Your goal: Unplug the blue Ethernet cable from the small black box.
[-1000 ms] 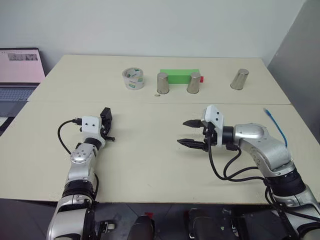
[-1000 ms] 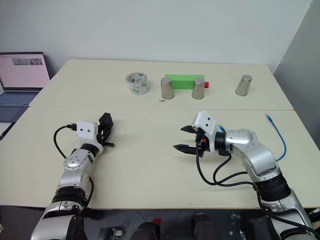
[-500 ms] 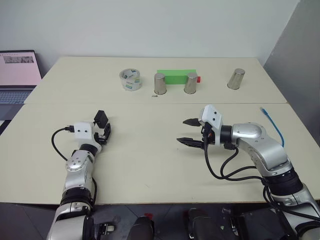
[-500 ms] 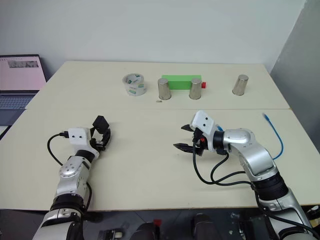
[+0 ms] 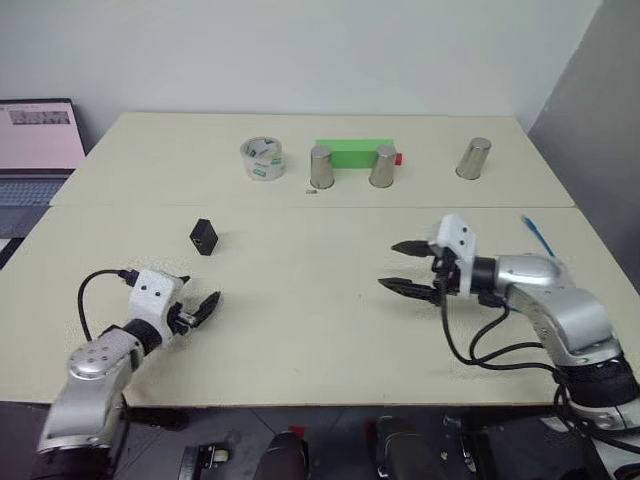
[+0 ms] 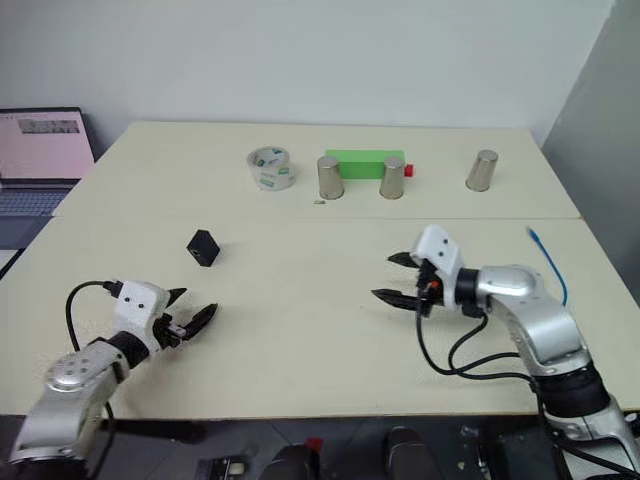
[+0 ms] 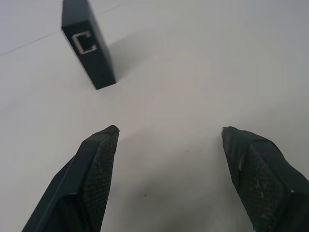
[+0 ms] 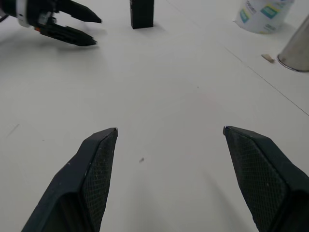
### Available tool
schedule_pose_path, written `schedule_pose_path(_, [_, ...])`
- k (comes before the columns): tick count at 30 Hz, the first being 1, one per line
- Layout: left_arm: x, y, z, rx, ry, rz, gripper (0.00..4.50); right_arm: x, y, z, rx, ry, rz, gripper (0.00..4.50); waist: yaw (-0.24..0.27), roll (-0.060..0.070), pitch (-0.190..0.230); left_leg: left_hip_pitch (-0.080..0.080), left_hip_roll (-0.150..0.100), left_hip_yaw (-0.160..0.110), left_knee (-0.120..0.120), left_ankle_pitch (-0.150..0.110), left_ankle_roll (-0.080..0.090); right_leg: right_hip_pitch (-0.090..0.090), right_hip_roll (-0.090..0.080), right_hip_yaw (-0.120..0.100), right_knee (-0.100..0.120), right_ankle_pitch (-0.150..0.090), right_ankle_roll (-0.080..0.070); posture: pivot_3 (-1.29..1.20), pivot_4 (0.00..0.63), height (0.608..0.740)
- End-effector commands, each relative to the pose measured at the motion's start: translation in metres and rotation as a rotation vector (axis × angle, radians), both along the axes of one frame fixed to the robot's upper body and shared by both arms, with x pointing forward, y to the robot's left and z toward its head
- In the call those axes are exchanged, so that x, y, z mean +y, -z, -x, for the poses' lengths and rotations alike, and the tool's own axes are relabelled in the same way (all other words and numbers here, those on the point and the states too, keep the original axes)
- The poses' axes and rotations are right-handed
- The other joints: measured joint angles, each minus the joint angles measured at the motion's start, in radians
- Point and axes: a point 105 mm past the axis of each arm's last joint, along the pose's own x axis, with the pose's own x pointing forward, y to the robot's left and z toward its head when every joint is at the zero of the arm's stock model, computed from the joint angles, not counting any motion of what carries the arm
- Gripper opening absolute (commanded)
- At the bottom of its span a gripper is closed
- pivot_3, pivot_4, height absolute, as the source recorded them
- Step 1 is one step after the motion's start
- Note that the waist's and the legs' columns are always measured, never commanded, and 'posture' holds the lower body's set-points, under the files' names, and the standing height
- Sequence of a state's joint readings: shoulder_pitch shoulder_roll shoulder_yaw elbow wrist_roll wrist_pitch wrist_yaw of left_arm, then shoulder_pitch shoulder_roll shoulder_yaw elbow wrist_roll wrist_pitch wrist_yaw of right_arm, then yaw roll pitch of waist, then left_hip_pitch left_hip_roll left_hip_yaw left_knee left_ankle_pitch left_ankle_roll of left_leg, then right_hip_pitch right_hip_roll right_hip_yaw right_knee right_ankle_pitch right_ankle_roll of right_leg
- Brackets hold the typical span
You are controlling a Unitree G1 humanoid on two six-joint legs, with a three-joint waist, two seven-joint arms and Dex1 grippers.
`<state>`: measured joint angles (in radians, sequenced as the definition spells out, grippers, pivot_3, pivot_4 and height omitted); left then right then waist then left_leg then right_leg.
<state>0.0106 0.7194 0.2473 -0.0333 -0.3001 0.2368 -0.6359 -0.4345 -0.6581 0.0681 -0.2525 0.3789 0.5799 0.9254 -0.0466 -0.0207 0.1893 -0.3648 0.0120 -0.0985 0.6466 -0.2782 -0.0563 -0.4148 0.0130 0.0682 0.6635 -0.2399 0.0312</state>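
Box and cable lie apart on the counter (image 5: 300,330).
Small black box (image 5: 203,236) stands beyond the left end effector (image 5: 198,308), fingers spread, empty; left wrist view shows its port. Right end effector (image 5: 408,267) also spread, blue Ethernet cable (image 5: 537,235) beside that arm.

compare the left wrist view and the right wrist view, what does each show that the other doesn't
Left wrist view alone: the port on the small black box, empty, and the left gripper from behind its own open fingers.

Right wrist view alone: the tape roll, a metal cup's edge, and the right gripper, open.

Both: the small black box standing alone on the table, no cable in it.
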Motion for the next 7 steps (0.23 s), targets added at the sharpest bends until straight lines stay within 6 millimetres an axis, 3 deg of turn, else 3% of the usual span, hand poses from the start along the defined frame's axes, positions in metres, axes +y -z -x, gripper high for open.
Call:
schedule_pose_path(1, [-0.006, -0.040, -0.002, -0.059, 0.097, -0.009, 3.61, -0.032, -0.015, 0.002, -0.025, 0.063, -0.003, 3.72, 0.007, 0.000, 0.000, 0.000, 0.000, 0.000, 0.000, 0.000, 0.000, 0.000, 0.000, 0.000, 0.000, 0.000, 0.000, 0.00, 0.150, 0.740])
schedule_pose_path(7, [-0.006, -0.053, -0.001, -0.033, 0.162, -0.005, 3.61, -0.056, -0.011, 0.004, -0.006, 0.122, 0.034, 3.72, -0.002, 0.000, 0.000, 0.000, 0.001, 0.002, -0.001, 0.000, 0.000, -0.001, 0.001, 0.001, -0.001, -0.001, -0.001, 0.00, 0.150, 0.740])
